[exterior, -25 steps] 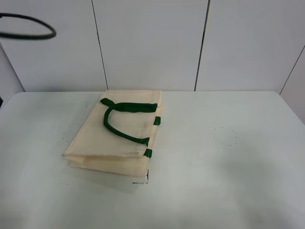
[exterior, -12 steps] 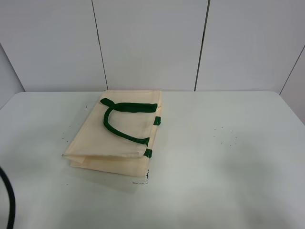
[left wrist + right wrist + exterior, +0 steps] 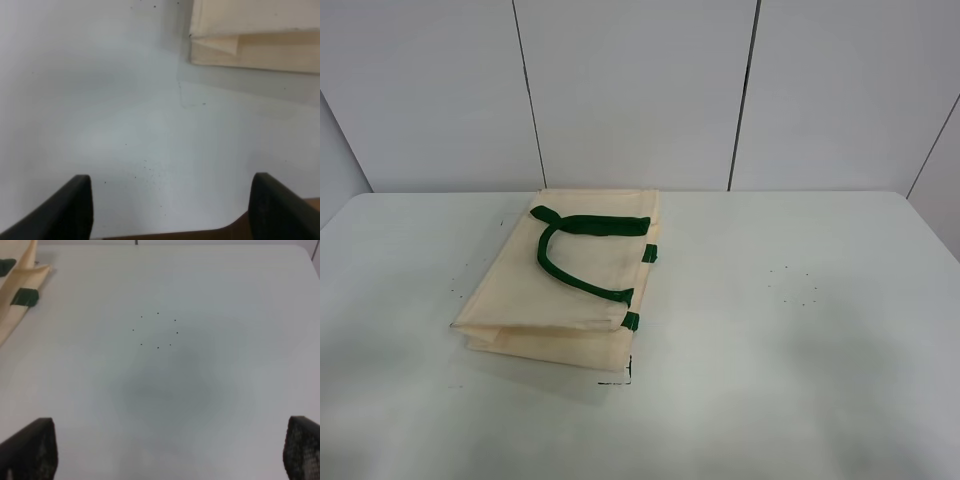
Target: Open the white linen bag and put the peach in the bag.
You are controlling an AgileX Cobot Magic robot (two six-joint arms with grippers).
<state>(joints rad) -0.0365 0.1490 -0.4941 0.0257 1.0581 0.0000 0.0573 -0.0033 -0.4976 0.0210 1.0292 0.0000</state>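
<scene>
Bright even light, soft shadow beside the bag, wrist views slightly blurred

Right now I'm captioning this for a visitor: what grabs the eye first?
The white linen bag lies flat and folded left of centre on the pale table, its dark green handles looped on top. No peach shows in any view, and both grippers hang open over bare tabletop.

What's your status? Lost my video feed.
Both grippers open, empty. White linen bag flat, closed on table. Peach not in view. Nothing obstructing.
</scene>
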